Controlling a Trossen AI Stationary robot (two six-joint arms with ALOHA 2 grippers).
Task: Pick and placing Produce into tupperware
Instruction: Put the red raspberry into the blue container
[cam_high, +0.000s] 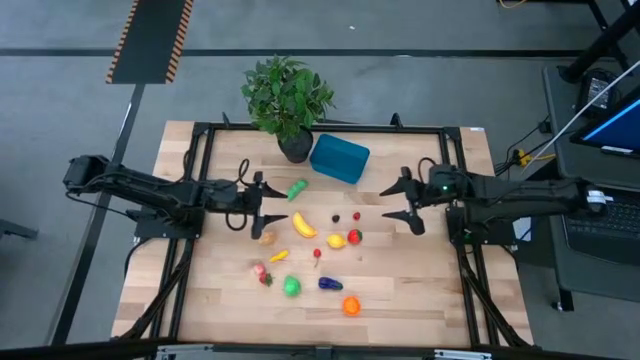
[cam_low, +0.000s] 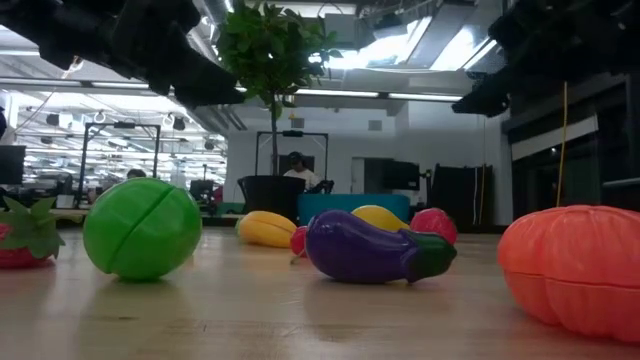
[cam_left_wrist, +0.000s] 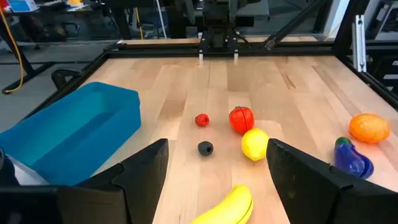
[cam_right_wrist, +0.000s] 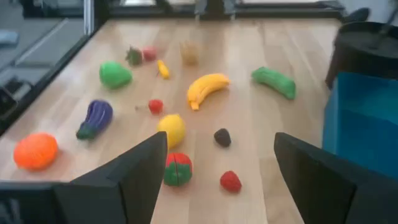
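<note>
High view: the tupperware (cam_high: 339, 158), a smooth teal plastic box with rounded corners, sits upper centre of the frame, just right of the dark pot of a leafy potted plant (cam_high: 287, 97). Glossy toy produce lies scattered over the frame's middle and lower middle: a curved yellow banana (cam_high: 304, 225), a lemon (cam_high: 336, 241), a red tomato (cam_high: 354, 236), a round green piece (cam_high: 291, 287), a purple eggplant (cam_high: 330, 284), a ribbed orange piece (cam_high: 351, 306) and a long green one (cam_high: 297, 189). None of it is in the box. At left centre the left gripper (cam_high: 274, 205) hovers with fingers apart and empty, the banana just to its right. At right centre the right gripper (cam_high: 404, 202) hangs likewise spread wide, holding nothing. Everything rests on a pale wood-plank table (cam_high: 420, 290) edged by a black frame, over grey floor. Low view, centre background, shows a person seated in a bright workshop.
</note>
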